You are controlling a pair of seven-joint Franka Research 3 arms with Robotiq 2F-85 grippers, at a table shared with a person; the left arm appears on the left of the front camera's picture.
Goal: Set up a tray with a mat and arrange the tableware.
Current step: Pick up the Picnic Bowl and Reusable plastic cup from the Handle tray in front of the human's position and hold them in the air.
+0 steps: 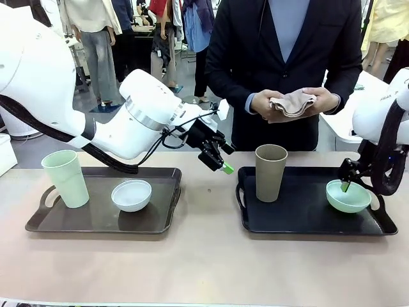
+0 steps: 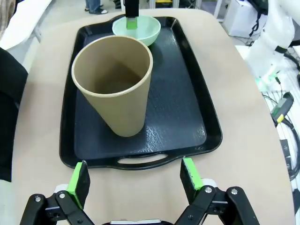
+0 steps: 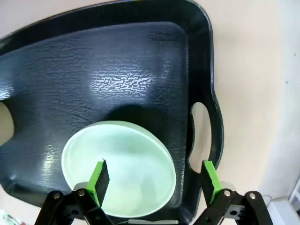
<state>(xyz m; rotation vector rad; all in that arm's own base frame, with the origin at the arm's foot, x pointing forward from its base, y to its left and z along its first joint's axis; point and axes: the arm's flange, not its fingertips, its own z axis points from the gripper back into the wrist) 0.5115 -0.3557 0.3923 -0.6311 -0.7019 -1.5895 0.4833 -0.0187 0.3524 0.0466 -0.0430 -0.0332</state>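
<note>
At the mint bowl's [image 3: 131, 154] rim — right end effector [image 3: 153, 165] wide; left end effector [image 2: 133, 164] wide.

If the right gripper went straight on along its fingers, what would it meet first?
Probably the mint green bowl: the right gripper, open, straddles its rim above the black tray.

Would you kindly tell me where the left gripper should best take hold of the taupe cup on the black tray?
Probably the rim of the taupe cup: it stands upright, empty and widest on top, so the open left gripper could descend from above, one finger inside the near wall, one outside.
</note>
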